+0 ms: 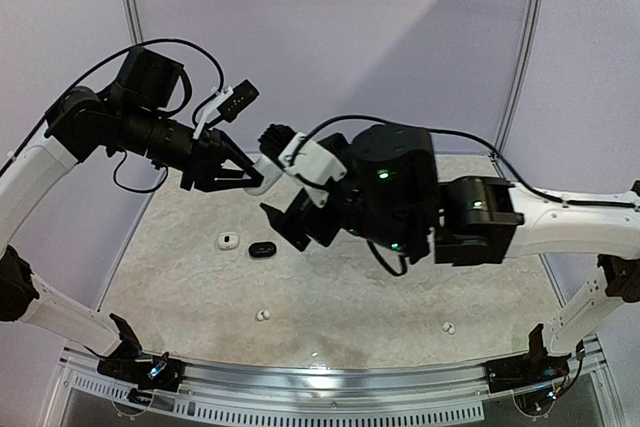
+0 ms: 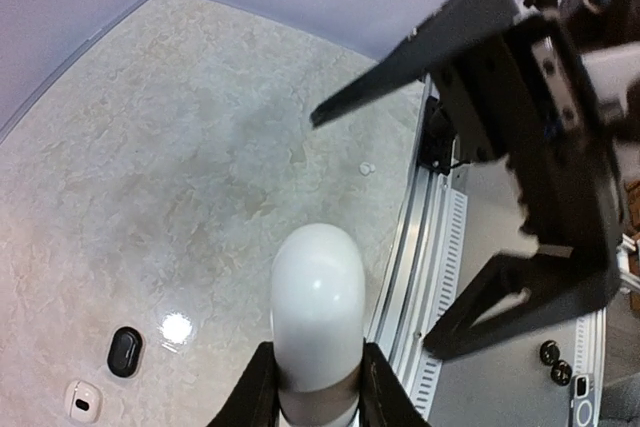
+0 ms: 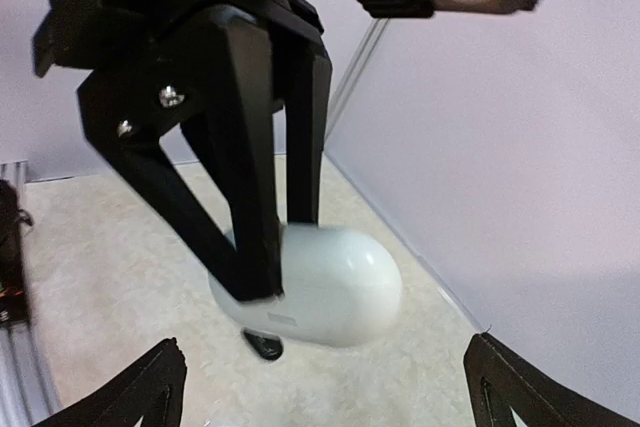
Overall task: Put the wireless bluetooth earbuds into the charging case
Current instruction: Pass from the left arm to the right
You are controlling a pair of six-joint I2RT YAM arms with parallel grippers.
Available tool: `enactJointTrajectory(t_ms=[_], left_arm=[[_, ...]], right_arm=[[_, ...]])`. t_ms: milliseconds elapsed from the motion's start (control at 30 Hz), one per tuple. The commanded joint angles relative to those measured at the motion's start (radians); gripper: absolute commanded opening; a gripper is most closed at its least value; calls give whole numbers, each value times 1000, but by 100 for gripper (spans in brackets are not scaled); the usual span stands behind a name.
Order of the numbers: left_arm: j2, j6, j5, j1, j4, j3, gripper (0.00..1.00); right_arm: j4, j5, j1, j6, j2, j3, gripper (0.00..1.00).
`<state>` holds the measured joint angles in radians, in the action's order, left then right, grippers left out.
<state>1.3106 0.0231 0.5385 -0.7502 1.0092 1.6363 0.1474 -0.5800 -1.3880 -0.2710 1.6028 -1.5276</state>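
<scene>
- Holding glossy white oval charging case (image 2: 318, 292) aloft: left gripper (image 2: 317, 359) jaws clamped on it.
- Right gripper (image 3: 322, 347) jaws wide apart, empty; suggest closing squarely on lid end.
- Tiny white earbuds (image 1: 262, 315) on beige table (image 1: 350, 282) below.

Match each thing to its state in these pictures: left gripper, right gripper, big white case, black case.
Things:
1. left gripper
2. right gripper
3. big white case
4. black case

States:
A. lying on the table
B. open
C. held up in the air
D. shut on a case

Pairs: 1-D, 2-B, 3-C, 4-A
</scene>
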Motion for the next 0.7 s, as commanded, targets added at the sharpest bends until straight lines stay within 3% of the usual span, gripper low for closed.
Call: enactJointTrajectory(t_ms=[0, 100, 267, 467, 667], left_arm=[[-20, 232, 35, -13, 119, 16, 0], [-18, 333, 43, -44, 184, 24, 0], [-33, 440, 5, -110, 250, 32, 0], [-49, 452, -13, -132, 246, 24, 0], [-51, 450, -12, -140, 242, 25, 0]], right_arm=[[113, 419, 71, 225, -215, 107, 99], [80, 596, 111, 328, -280, 164, 99], [140, 668, 152, 400, -240, 92, 97], [117, 845, 198, 480, -144, 30, 85], [142, 911, 198, 475, -37, -51, 70]])
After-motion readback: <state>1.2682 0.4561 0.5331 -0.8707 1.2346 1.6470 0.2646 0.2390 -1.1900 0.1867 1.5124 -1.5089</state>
